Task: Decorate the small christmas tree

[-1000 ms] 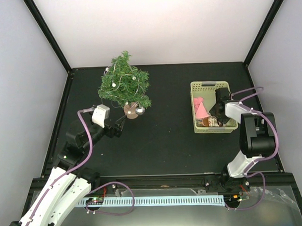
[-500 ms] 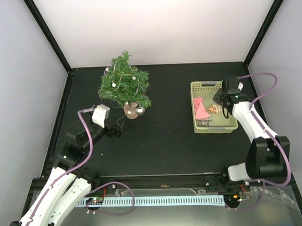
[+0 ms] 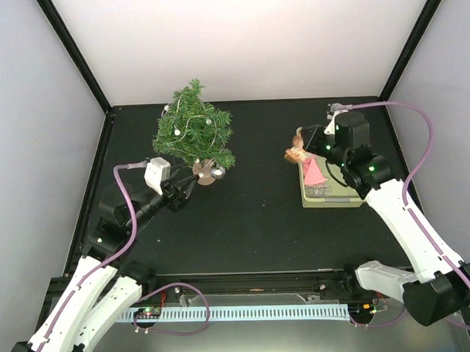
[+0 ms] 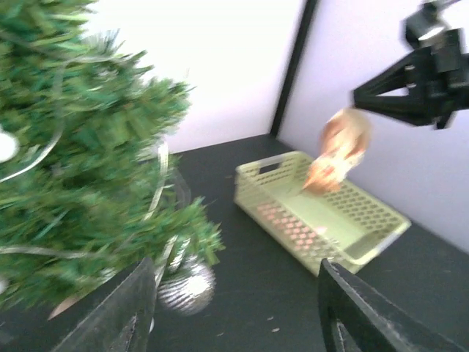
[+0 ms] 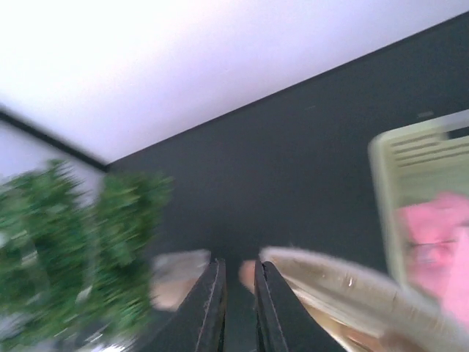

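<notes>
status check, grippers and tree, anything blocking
Left gripper open, empty, beside the small christmas tree. Right gripper shut on an ornament, over the basket edge. Nothing between basket and tree.

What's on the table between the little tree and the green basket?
Nothing: the overhead view shows bare black table between tree and basket.

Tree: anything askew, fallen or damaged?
The small christmas tree looks upright. One silver ball sits low beside the wooden base; cannot tell whether it hangs from a branch or lies loose. Nothing else stands out.
</notes>
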Action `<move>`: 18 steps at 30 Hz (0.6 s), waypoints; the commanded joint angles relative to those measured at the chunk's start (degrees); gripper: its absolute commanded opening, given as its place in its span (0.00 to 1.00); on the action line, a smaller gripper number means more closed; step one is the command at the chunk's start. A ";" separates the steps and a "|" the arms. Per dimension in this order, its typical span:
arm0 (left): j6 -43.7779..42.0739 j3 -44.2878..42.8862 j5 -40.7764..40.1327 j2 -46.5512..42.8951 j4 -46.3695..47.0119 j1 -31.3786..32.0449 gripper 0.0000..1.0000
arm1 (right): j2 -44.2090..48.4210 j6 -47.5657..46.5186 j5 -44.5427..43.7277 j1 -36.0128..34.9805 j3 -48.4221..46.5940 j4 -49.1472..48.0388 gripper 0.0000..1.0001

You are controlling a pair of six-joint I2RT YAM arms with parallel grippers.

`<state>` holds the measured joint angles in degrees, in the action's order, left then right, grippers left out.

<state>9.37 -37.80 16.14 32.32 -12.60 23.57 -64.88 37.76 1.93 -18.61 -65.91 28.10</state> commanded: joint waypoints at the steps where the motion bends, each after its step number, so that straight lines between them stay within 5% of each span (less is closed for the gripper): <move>1: 3.39 -2.69 13.31 1.78 6.35 -0.12 0.60 | 2.39 6.93 10.23 -5.25 0.68 -7.45 0.14; 8: 7.26 -0.70 23.80 4.08 14.80 0.40 0.58 | 4.39 7.03 11.02 -12.31 1.68 -13.75 0.15; 14: 3.64 -0.97 18.70 3.66 10.64 0.42 0.64 | 2.09 -12.23 6.10 -12.59 10.87 -14.22 0.34; 18: -0.81 -1.89 14.02 1.45 5.43 0.38 0.69 | -5.04 -9.65 4.89 -12.66 12.63 -10.78 0.37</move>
<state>13.21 -38.30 34.02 35.92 -3.42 23.75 -64.23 30.55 9.72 -30.89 -55.31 14.46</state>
